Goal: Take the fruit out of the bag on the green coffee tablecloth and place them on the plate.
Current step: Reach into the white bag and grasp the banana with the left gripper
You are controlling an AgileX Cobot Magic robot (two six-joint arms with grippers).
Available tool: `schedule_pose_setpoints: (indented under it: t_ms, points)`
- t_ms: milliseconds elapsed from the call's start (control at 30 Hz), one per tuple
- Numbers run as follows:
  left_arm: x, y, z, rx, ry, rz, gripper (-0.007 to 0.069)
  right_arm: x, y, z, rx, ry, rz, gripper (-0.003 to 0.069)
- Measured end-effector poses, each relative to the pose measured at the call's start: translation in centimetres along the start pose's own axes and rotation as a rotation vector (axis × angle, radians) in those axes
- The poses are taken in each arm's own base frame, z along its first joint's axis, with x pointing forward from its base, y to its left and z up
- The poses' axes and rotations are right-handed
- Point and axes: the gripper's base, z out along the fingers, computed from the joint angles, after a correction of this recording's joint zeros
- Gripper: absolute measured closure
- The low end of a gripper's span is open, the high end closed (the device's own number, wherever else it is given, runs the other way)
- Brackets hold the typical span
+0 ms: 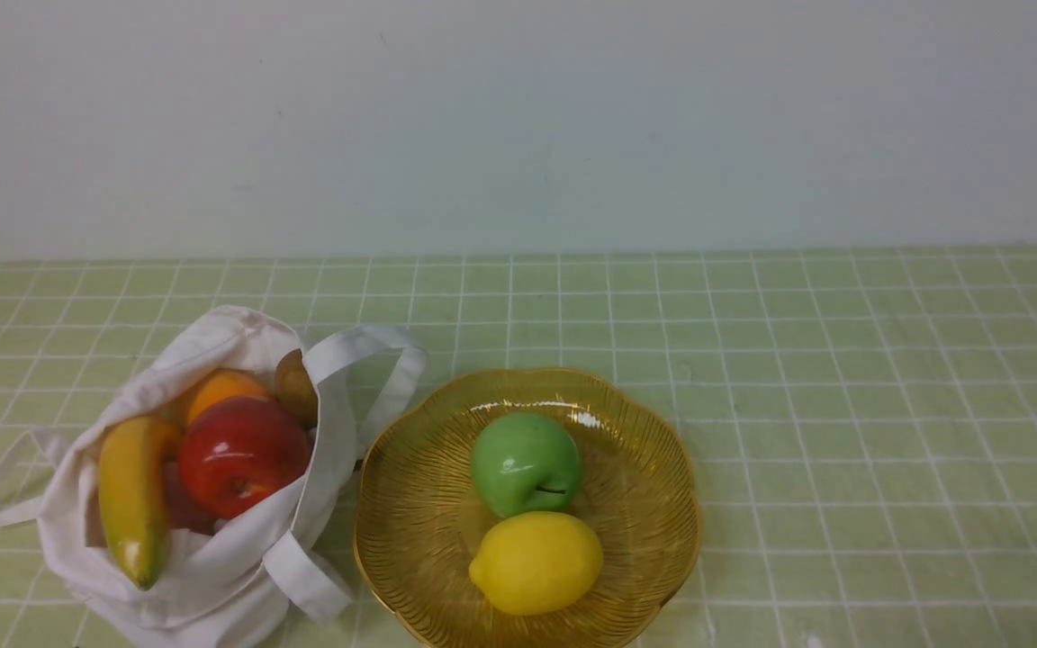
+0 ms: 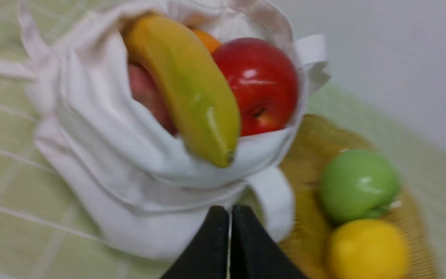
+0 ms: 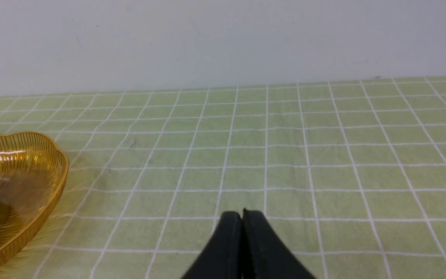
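With the left hand pressed shut and empty just short of the bag, whose banana and apple lie ahead of it, and the right hand likewise shut, a closed reach would likely shove the soft bag into the plate beside it

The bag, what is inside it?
Visible in the bag: a banana, a red apple, an orange behind it, a brownish fruit at the back, and a pink fruit partly under the banana. Anything deeper is covered by these and the cloth.
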Motion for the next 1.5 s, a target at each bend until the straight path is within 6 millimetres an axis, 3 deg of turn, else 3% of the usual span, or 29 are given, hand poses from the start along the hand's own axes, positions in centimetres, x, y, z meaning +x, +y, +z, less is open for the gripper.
schedule_pose_setpoints:
  t_ms: [167, 433, 533, 567, 633, 700, 800, 867, 933, 1000, 1033, 1067, 1100, 1133, 1233, 1367, 1500]
  points:
    - [0.0, -1.1, -0.1, 0.122, 0.025, -0.374, 0.0632, 0.0, 0.0, 0.0, 0.0, 0.0, -0.001, 0.0674]
    - [-1.0, -1.9, -0.3, 0.213, -0.037, -0.51, 0.0632, 0.0, 0.0, 0.0, 0.0, 0.0, -0.004, 0.0674]
    - [-2.3, -3.4, -1.2, 0.277, -0.058, -0.473, 0.0632, 0.0, 0.0, 0.0, 0.0, 0.0, -0.005, 0.0674]
    - [-3.9, -5.0, -2.2, 0.327, -0.103, -0.39, 0.0632, 0.0, 0.0, 0.0, 0.0, 0.0, -0.005, 0.0674]
    - [-5.1, -6.2, -2.9, 0.35, -0.122, -0.325, 0.0632, 0.0, 0.0, 0.0, 0.0, 0.0, -0.005, 0.0674]
    - [-6.2, -7.8, -2.9, 0.336, -0.043, -0.217, 0.0632, 0.0, 0.0, 0.0, 0.0, 0.0, -0.006, 0.0674]
    - [-6.2, -8.5, -1.4, 0.265, 0.155, -0.134, 0.0632, 0.0, 0.0, 0.0, 0.0, 0.0, -0.006, 0.0674]
    - [-5.8, -8.6, 0.3, 0.141, 0.439, -0.022, 0.0632, 0.0, 0.0, 0.0, 0.0, 0.0, -0.006, 0.0674]
    - [-6.1, -8.5, 1.1, 0.081, 0.548, 0.027, 0.0632, 0.0, 0.0, 0.0, 0.0, 0.0, -0.007, 0.0674]
    - [-7.4, -8.6, 2.7, -0.027, 0.693, 0.131, 0.0632, 0.0, 0.0, 0.0, 0.0, 0.0, -0.007, 0.0674]
    - [-7.5, -8.5, 3.0, -0.04, 0.708, 0.136, 0.0632, 0.0, 0.0, 0.0, 0.0, 0.0, -0.007, 0.0674]
    - [-9.1, -8.8, 4.1, -0.099, 0.734, 0.214, 0.0631, 0.0, 0.0, 0.0, 0.0, 0.0, -0.007, 0.0674]
    - [-9.3, -8.8, 4.4, -0.11, 0.743, 0.219, 0.0631, 0.0, 0.0, 0.0, 0.0, 0.0, -0.007, 0.0674]
    - [-10.9, -9.0, 5.5, -0.164, 0.739, 0.276, 0.063, 0.0, 0.0, 0.0, 0.0, 0.0, -0.007, 0.0674]
    - [-12.9, -9.0, 7.6, -0.264, 0.732, 0.309, 0.0609, 0.0, 0.0, 0.0, 0.0, 0.0, -0.007, 0.0674]
    - [-13.8, -8.2, 10.1, -0.365, 0.733, 0.297, 0.0545, 0.0, 0.0, 0.0, 0.0, 0.0, -0.007, 0.0674]
    - [-13.5, -6.6, 12.7, -0.445, 0.761, 0.3, 0.0405, 0.0, 0.0, 0.0, 0.0, 0.0, -0.007, 0.0674]
